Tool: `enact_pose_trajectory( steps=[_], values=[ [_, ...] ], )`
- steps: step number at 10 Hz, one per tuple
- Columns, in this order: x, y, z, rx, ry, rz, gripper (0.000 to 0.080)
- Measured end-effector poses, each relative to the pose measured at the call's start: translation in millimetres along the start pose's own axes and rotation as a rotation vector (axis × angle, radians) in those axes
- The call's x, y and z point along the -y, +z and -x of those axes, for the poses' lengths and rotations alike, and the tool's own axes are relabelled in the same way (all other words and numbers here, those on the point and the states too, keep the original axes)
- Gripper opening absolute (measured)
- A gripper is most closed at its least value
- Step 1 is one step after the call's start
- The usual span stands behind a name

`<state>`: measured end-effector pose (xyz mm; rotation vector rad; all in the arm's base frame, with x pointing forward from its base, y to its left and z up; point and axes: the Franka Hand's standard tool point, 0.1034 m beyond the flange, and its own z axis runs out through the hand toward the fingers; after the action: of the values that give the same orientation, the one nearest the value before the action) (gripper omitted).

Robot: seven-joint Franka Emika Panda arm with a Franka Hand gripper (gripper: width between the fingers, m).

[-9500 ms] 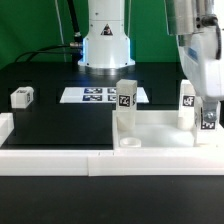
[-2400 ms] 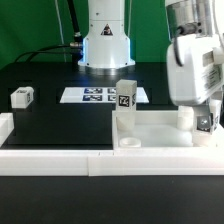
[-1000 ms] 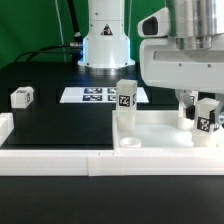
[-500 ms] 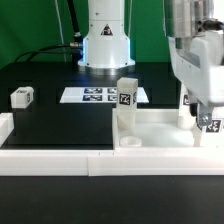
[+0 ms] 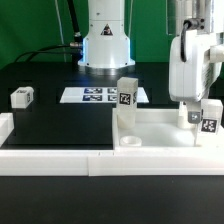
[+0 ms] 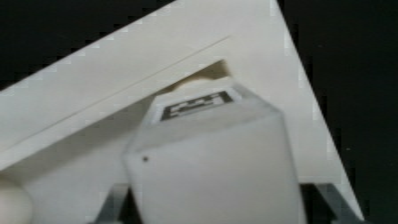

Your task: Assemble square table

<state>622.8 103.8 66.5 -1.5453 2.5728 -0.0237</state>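
White plastic parts on a black table (image 5: 60, 125).

Exterior view:
- The tabletop (image 5: 160, 130) lies tray-side up on the exterior view's right, just behind the long rail (image 5: 50, 160).
- My gripper (image 5: 206, 112) hangs over the tray's near corner on the exterior view's right, with the held leg (image 5: 209, 121) directly beneath it, tag facing the camera.
- The held leg's long axis is upright, in line with my approach. The coming move, as I judge it, is to let go of the leg.
- A plain white post shows just beside the held leg (a finger or another part, I cannot tell).
- In the tray, the standing leg (image 5: 125, 97) is upright in the far corner on the exterior view's left.
- The round socket (image 5: 130, 143) in the near corner on that side looks empty.
- Outside the tray, a loose leg (image 5: 22, 96) lies on its side, well apart on the exterior view's left. The marker board (image 5: 95, 95) is flat on the table between it and the tray.

Wrist view:
- My fingers (image 6: 114, 206) are clenched on either side of the held leg, so I am grasping it and have not released it.
- The leg points away from the camera, tag showing near its far end, toward the tray's corner, where a small dark opening sits just beyond the tip.
- Whether the tip has entered that opening is hidden (the leg's own body blocks it).
- My judgement is that the leg's axis must stay square to the tray floor, because a tilt would jam it at the socket mouth.
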Motion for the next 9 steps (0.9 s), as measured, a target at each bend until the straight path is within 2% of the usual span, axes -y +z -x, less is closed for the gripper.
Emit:
enact_pose_trajectory(
  steps=[3,4,5,6,7,9],
  values=[
    [0.2,0.1,-2.4,-0.005,-0.027,0.008,0.0301],
    [0.1,0.4,-2.5,-0.005,-0.028,0.008,0.0373],
    [0.6,-1.0,-1.5,-0.003,-0.03,0.005,0.0508],
    [2.0,-14.8,4.5,0.017,-0.045,-0.01,0.0615],
    [2.7,-34.1,6.5,0.043,-0.057,-0.031,0.0615],
    [4.9,-58.8,-1.9,0.067,-0.084,-0.053,0.0642]
  ],
)
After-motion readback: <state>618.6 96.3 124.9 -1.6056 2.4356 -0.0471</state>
